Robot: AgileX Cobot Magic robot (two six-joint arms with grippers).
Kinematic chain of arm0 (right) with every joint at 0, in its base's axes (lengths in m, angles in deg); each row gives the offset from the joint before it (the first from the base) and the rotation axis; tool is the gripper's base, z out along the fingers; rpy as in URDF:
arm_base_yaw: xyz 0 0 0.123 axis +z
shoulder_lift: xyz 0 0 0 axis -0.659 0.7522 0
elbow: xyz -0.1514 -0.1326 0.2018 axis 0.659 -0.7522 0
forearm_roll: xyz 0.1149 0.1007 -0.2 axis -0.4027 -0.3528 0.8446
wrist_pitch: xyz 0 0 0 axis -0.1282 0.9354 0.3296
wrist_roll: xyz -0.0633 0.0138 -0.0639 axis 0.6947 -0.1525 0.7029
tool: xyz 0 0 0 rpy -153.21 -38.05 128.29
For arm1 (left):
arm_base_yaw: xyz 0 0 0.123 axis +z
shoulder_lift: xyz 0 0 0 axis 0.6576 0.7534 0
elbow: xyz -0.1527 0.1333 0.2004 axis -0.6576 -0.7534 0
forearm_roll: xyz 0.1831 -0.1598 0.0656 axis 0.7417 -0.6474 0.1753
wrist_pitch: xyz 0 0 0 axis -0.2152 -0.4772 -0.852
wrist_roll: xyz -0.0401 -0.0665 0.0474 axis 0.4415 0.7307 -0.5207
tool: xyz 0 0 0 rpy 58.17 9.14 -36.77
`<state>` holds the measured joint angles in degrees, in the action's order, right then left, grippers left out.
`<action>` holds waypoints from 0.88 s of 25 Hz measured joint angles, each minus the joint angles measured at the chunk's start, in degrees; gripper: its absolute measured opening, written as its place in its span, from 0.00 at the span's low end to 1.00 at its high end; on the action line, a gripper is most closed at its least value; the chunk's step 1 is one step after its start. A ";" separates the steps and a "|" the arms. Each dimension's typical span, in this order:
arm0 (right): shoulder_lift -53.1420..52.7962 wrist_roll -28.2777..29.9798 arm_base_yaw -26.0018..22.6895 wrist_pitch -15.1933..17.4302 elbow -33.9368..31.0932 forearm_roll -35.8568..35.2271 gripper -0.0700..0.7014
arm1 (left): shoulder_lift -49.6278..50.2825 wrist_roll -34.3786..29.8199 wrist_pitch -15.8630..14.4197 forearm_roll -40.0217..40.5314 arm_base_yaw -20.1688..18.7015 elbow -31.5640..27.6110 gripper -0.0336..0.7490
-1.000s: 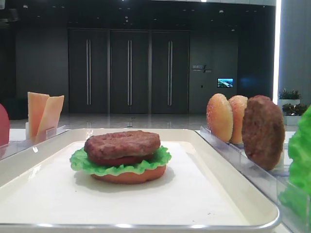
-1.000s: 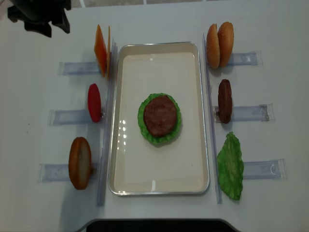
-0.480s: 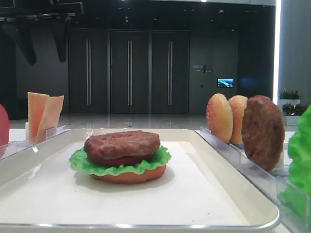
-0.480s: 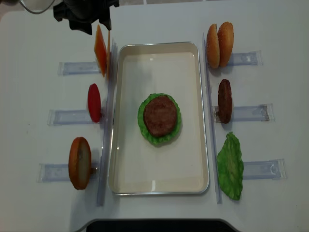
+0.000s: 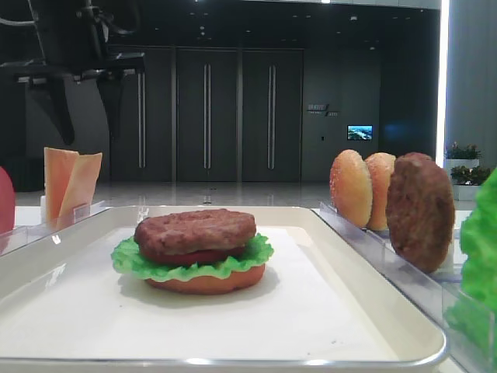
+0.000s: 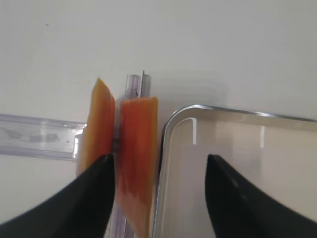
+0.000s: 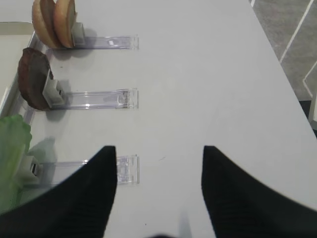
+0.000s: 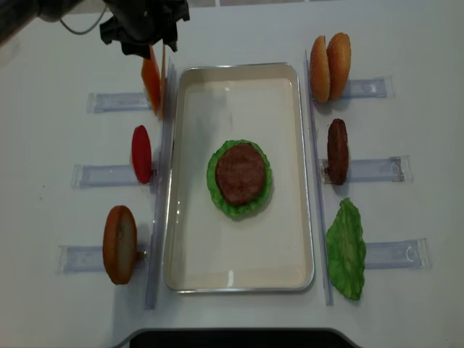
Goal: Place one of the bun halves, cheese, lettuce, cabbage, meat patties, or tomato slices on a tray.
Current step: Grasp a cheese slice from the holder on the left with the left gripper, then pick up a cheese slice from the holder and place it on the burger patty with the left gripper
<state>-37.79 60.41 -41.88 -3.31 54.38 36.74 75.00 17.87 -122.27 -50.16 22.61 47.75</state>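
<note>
Two cheese slices [image 8: 151, 80] stand on edge in a clear rack left of the tray [image 8: 239, 67]. My left gripper [image 8: 148, 29] hangs open just above them. In the left wrist view its fingers straddle the right slice [image 6: 137, 148] and the tray's corner rim [image 6: 198, 108], while the left slice [image 6: 99, 124] stands by the left finger. From the low view the gripper [image 5: 78, 116] hovers over the cheese [image 5: 70, 183] without gripping it. On the tray sits a stack of bun half [image 5: 206, 281], lettuce [image 5: 194, 264] and meat patty [image 5: 194, 229]. My right gripper [image 7: 158, 148] is open over bare table.
Left racks hold a tomato slice [image 8: 141, 154] and a bun half [image 8: 119, 243]. Right racks hold two bun halves [image 8: 330, 67], a patty [image 8: 337, 151] and a lettuce leaf [image 8: 346, 248]. A clear rack end [image 7: 126, 168] lies by my right gripper's left finger.
My left gripper has travelled right from the table's far left corner and come down over the cheese slices, entering the low view. Nothing else moved.
</note>
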 joint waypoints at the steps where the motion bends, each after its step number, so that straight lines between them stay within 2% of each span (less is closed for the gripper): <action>1: 0.00 0.00 0.00 0.00 0.00 0.00 0.57 | 0.82 0.00 0.04 0.19 0.00 0.00 0.61; 4: 0.00 0.00 0.00 0.00 0.00 0.00 0.57 | 3.40 0.00 -0.01 0.51 0.00 0.00 0.60; 6: 0.00 0.00 0.00 0.00 0.00 0.00 0.57 | 4.36 0.00 -0.40 0.89 0.00 0.00 0.56; 8: 0.00 0.00 0.00 0.00 0.00 0.00 0.57 | 4.61 0.00 -1.14 1.60 0.00 0.00 0.45; 10: 0.00 0.00 0.00 0.00 0.00 0.00 0.57 | 4.61 -0.29 -2.22 2.04 0.00 0.19 0.24; 11: 0.00 0.00 0.00 0.00 0.00 0.00 0.57 | 4.61 -1.00 -2.78 2.11 0.00 0.39 0.17; 13: 0.00 0.00 0.00 0.00 0.00 0.00 0.57 | 4.29 -2.09 -4.06 2.06 0.00 1.14 0.09; 16: 0.00 0.00 0.00 0.00 0.00 0.00 0.57 | 2.10 -2.65 -5.99 0.45 0.00 3.16 0.08; 22: 0.00 0.00 0.00 0.00 0.00 0.00 0.57 | -6.77 -4.34 -6.97 -6.10 0.00 2.79 0.08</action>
<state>-37.79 60.41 -41.88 -3.31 54.38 36.74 68.24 13.53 -129.24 -56.26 22.61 50.53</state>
